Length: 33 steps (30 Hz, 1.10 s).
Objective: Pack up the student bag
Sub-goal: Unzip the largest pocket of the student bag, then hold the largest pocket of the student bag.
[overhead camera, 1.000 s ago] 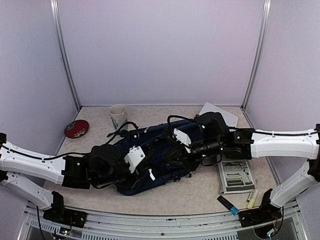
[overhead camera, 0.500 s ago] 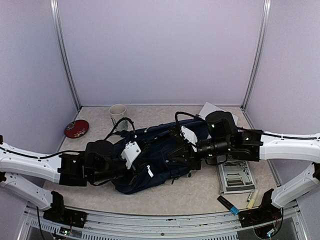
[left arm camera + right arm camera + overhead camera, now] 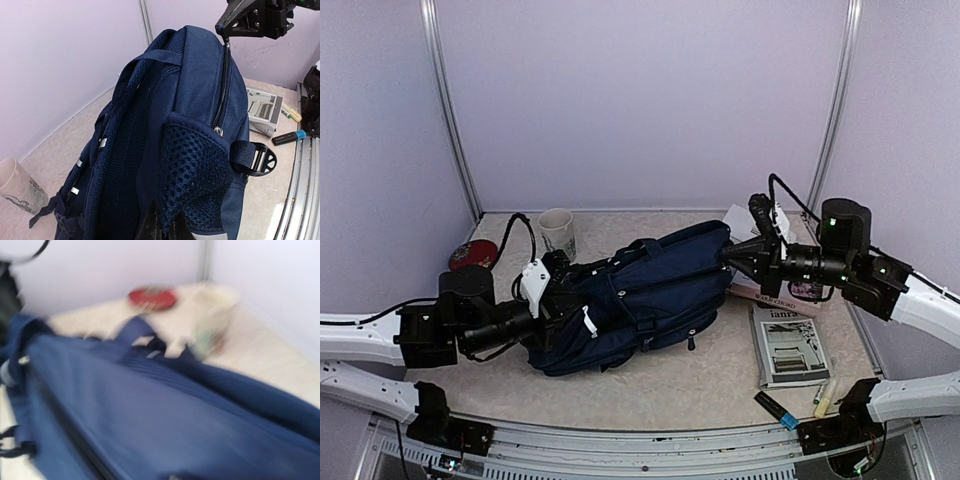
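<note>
Both arms have swung apart since a second ago, and the student bag (image 3: 640, 290), then slumped under them, is now stretched across the middle of the table (image 3: 720, 385). It slants from near left up to far right. At the near left end the left gripper (image 3: 552, 305) is clenched on the fabric beside the mesh pocket (image 3: 192, 175). At the far right end the right gripper (image 3: 732, 253) is pinched tight on the bag's top by the zipper (image 3: 222, 85). Beyond stands a cup (image 3: 557, 230).
</note>
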{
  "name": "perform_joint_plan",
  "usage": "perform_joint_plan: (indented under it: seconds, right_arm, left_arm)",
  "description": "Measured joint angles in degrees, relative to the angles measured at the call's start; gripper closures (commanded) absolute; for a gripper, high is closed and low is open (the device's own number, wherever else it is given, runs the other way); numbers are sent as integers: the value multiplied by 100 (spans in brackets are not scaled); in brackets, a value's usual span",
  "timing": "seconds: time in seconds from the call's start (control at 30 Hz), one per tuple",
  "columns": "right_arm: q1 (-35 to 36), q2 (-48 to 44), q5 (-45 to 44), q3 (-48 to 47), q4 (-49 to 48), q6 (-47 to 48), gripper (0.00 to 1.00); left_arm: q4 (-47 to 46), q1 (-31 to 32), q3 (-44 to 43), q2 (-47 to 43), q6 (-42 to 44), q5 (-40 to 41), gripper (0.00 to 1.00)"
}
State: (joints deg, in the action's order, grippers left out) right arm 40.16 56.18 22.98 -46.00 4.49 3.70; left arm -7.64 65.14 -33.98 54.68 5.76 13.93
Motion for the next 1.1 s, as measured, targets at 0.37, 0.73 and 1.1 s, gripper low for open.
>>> perform_joint_plan:
  seconds: [0.37,0.73,1.1]
  right_arm:
    - [-297,861,717,-2170,295,31,100]
    - [514,2371,914,-4057,599,391,100]
    - [1453,2785,138,-4503,334,330,100]
  left_arm:
    - [-391,-81,238,-592,-33,-1213,47]
    - [33,297,-918,-461,293,-1631,6]
    - [-223,1058,-2747,1322,-63,664,6]
